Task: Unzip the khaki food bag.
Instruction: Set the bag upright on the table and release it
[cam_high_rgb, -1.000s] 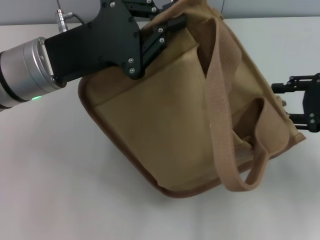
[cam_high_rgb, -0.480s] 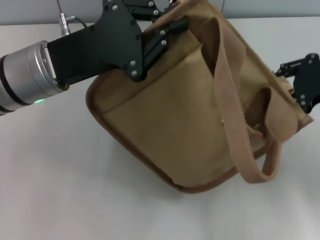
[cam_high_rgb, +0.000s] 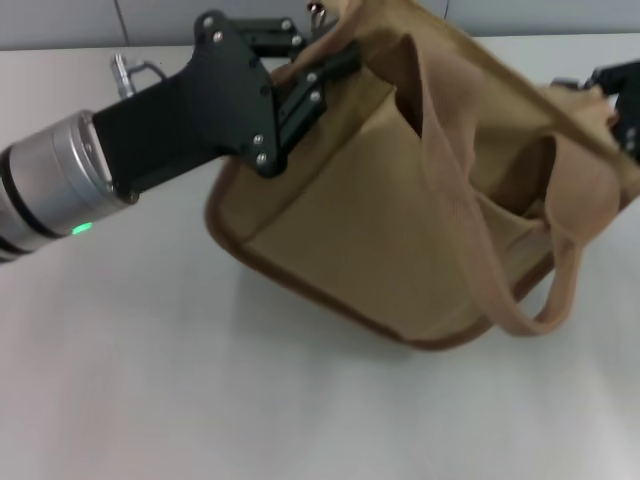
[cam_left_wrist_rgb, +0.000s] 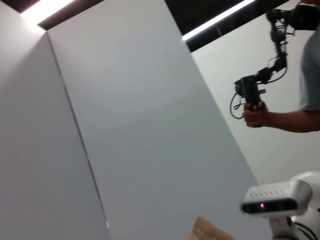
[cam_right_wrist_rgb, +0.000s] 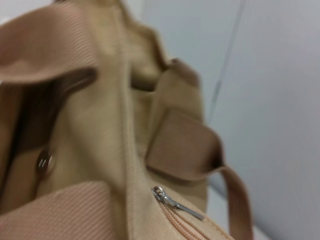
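On the white table I count one khaki food bag, tilted at centre-right. My left gripper is clamped on its far-left top edge; I can't tell how the right gripper stands at the right edge. Near side lies open.

khaki food bag blocking centre, bare table in front
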